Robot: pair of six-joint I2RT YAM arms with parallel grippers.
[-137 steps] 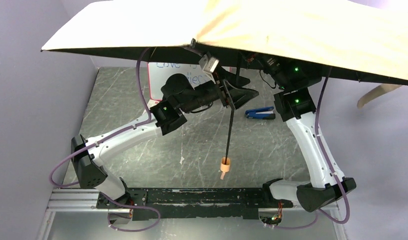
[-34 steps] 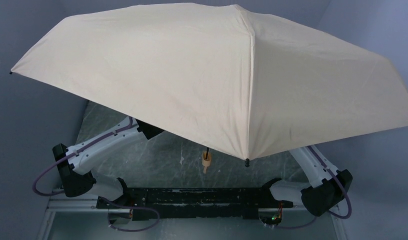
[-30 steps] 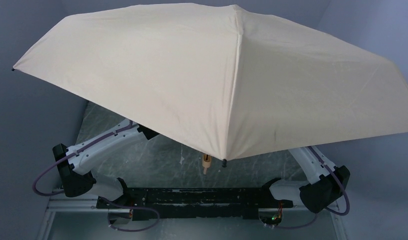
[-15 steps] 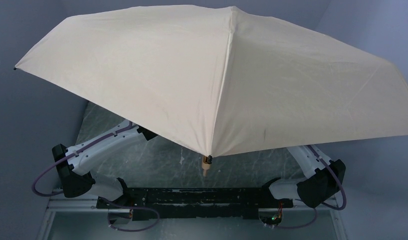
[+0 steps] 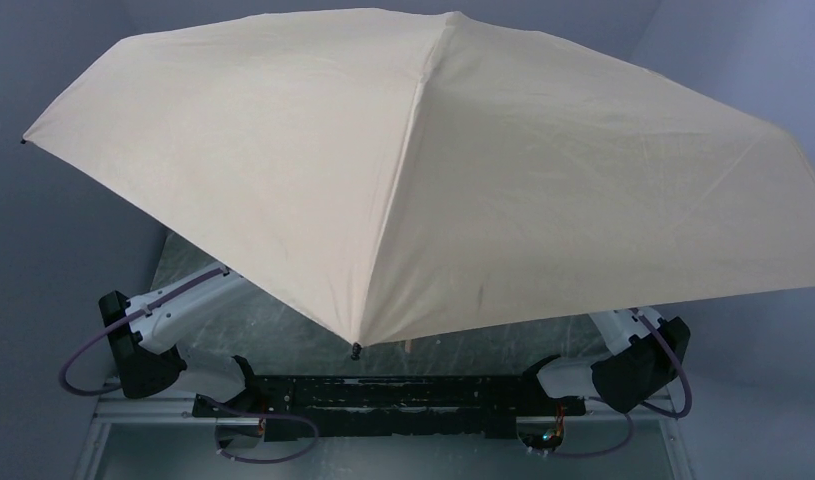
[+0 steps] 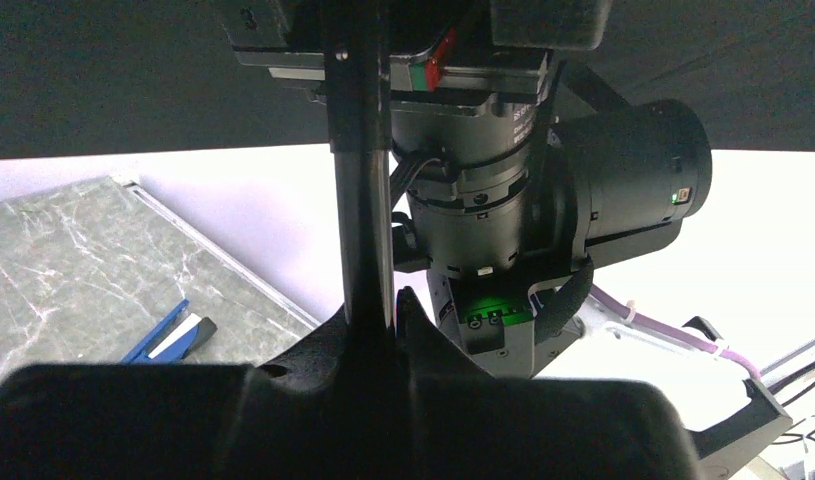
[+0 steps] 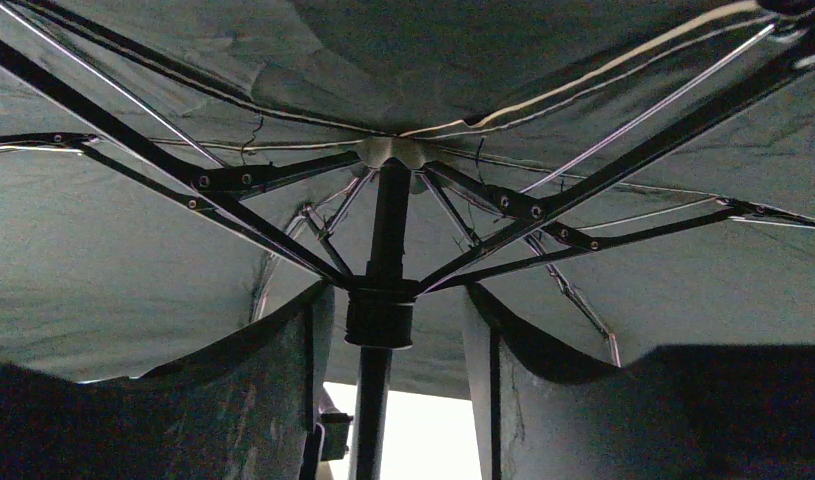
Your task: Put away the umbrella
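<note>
- Tan fabric folding umbrella (image 5: 433, 170) stands open, its canopy spread over the grey-green marble bench (image 5: 273, 335).
- Left fingers (image 6: 423, 340) pinch its dark metal shaft (image 6: 361, 200).
- Right fingers (image 7: 273, 400) are spread either side of the shaft, not touching it.

I see tan-beige fabric folding umbrella (image 5: 423, 170) fully open, aloft over grey marbled table (image 5: 273, 330), canopy (image 5: 603, 190) hiding most of it. Underneath: black lining (image 7: 103, 260), dark metal ribs (image 7: 263, 176) splayed out, runner (image 7: 381, 318) high on dark upright shaft (image 7: 388, 215).
</note>
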